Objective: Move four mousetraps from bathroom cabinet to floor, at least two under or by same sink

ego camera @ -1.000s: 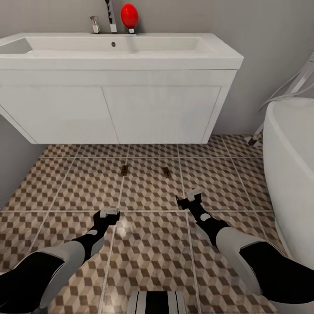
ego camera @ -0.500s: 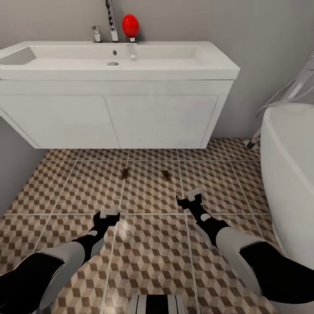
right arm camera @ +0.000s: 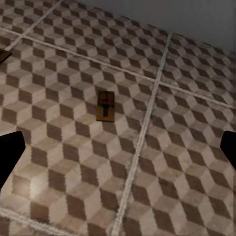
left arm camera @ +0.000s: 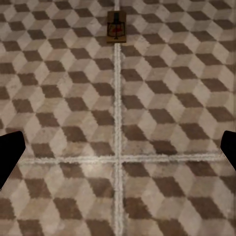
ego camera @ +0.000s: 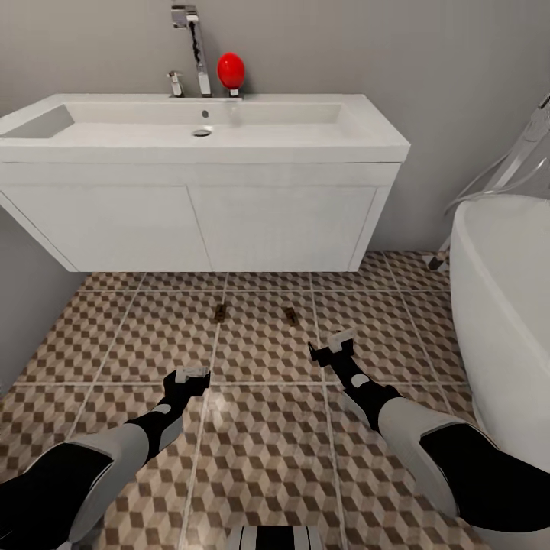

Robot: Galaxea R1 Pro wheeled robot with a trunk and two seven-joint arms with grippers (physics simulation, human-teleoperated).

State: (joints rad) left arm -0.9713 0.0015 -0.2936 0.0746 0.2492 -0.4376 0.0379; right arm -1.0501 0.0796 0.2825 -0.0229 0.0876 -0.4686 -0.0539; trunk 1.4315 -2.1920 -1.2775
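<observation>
Both end effectors (ego camera: 192, 373) (ego camera: 333, 345) released and unmoved, view tilted up, sink (ego camera: 200, 160) lower.

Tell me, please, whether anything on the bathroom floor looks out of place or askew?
Nothing stands out. Two mousetraps, one and another, lie flat on the tiled floor in front of the sink, apart from each other, neither tipped nor visibly damaged.

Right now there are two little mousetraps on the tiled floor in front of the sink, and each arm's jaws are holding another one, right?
Not quite. Two mousetraps do lie on the bathroom floor before the sink, but the wrist views show both arms' jaws spread wide and empty.
</observation>
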